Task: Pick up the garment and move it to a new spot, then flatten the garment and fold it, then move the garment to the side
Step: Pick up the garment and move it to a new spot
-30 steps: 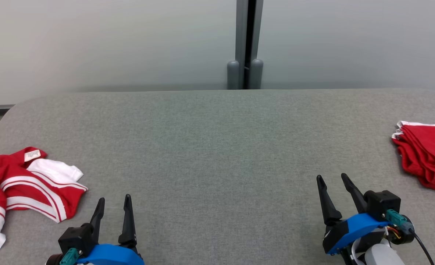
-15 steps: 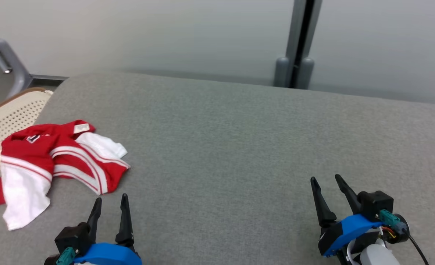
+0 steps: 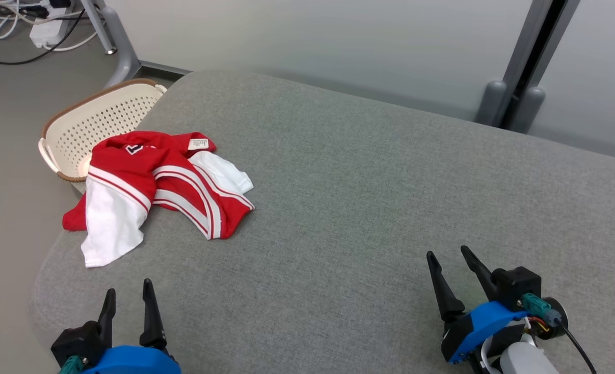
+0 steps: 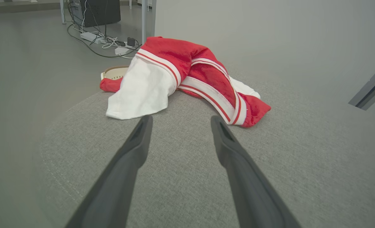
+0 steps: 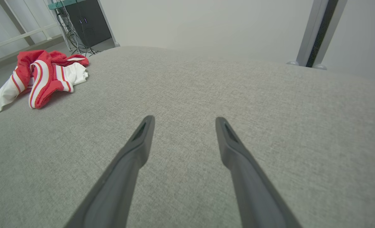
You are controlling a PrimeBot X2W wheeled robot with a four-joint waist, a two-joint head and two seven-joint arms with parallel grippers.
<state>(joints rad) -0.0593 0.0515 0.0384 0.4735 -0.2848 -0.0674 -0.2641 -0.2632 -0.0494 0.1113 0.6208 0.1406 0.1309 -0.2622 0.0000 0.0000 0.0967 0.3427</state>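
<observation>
Red and white garment (image 3: 156, 192) lies in a crumpled heap near the far left corner of the grey padded top (image 3: 349, 208). A bit hangs over the left edge by a cream basket (image 3: 86, 124). Near the front edge, the left gripper (image 3: 128, 286) and the right gripper (image 3: 447, 252) are both wide open and hold nothing.

Open grey cushion (image 3: 364, 208) everywhere except the garment (image 3: 156, 176) by the basket (image 3: 94, 119).

We are seeing the left gripper (image 3: 128, 288) and right gripper (image 3: 447, 253) wearing blue shells over black blocks, with tapering dark fingers (image 3: 441, 286), teal plugs (image 3: 532, 301) and a pale forearm (image 3: 523, 362).
</observation>
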